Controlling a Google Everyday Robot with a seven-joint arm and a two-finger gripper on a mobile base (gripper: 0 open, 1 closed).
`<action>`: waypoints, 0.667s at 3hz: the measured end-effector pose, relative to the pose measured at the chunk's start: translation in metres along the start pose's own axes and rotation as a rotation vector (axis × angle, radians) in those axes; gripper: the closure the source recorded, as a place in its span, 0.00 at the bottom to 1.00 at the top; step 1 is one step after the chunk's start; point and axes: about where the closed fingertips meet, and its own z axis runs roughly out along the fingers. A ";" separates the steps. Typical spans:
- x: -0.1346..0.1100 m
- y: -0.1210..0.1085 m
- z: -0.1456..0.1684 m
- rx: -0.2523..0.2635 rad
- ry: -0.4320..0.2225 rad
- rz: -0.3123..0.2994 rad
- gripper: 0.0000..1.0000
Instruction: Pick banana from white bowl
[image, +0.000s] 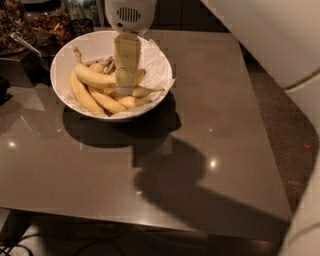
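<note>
Clutter is crowding the far left corner in dark containers, well apart from the job and out of the arm's way. Just to its right, the white bowl is sitting on the desk near the back left edge, wide and shallow, so the fruit is lying open to a reach from above. Crinkled paper is lining the bowl and poking over its right rim, probably to cushion the fruit.

Inside, several bananas are lying in a loose heap. The banana that matters is resting on top of the pile, stem pointing up and left, body running rightward across the others. That top position is making it the easiest one to lift free without dragging its neighbours.

The tool is hanging straight down from its white housing over the middle of the bowl, its tip crossing the right half of the banana. Whether the tool is apart, together, or clamped on the fruit, I cannot tell from this angle. The vertical pose is suiting a grasp across the banana's width.

Further right, the arm's shadow is falling across the bare desk, and part of the robot's pale body is filling the right edge.
</note>
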 end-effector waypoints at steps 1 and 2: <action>-0.017 -0.013 0.015 -0.022 -0.009 -0.007 0.10; -0.031 -0.022 0.029 -0.040 -0.014 -0.021 0.25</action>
